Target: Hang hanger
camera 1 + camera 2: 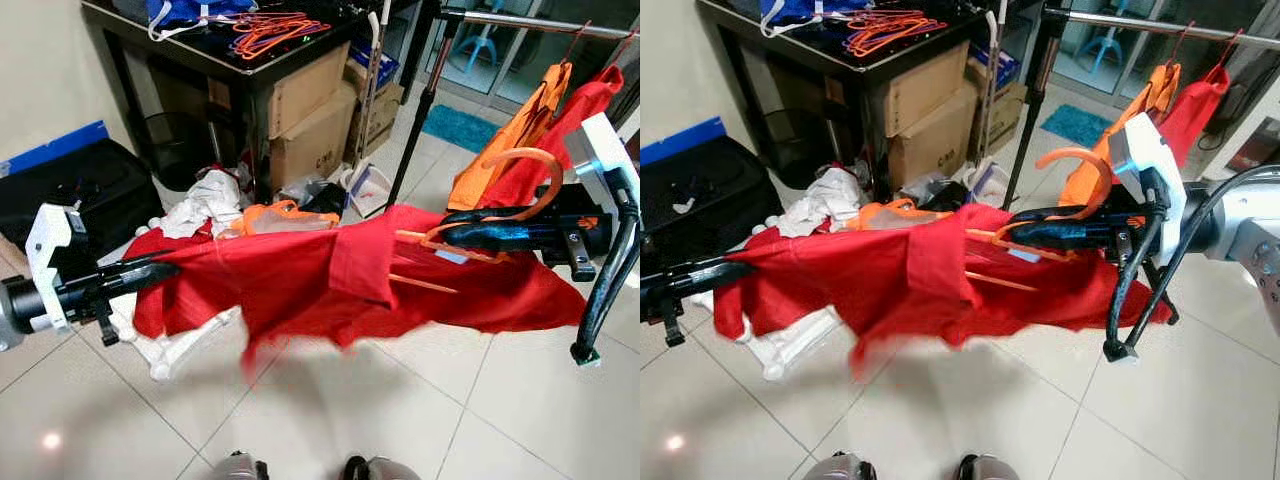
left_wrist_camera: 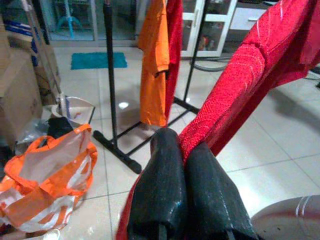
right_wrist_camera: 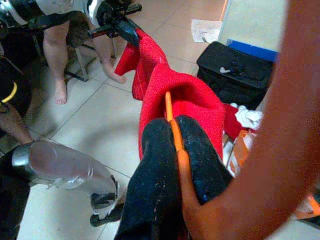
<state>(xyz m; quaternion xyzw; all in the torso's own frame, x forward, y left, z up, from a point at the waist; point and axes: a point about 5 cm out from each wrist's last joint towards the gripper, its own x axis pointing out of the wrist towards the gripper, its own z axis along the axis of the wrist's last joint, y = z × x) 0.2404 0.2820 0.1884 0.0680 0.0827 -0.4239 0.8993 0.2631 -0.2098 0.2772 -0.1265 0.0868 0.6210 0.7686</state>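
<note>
A red shirt [image 1: 330, 275] is stretched in the air between my two grippers. My left gripper [image 1: 165, 268] is shut on the shirt's left end, with red cloth pinched between its black fingers [image 2: 165, 175]. My right gripper [image 1: 455, 228] is shut on an orange hanger [image 1: 530, 175] whose arms reach into the shirt; the hanger's bar [image 3: 172, 125] runs between the fingers. Behind stands a black clothes rack [image 1: 425, 95] with a steel rail [image 1: 540, 22], carrying an orange shirt [image 1: 515, 140] and a red garment [image 1: 580, 115] on hangers.
A black table [image 1: 230, 55] at the back holds spare orange hangers [image 1: 270, 30], with cardboard boxes [image 1: 310, 115] under it. Clothes and an orange bag [image 1: 285, 215] lie on the tiled floor, beside a black suitcase [image 1: 75, 190]. A seated person's bare legs [image 3: 55, 60] are close by.
</note>
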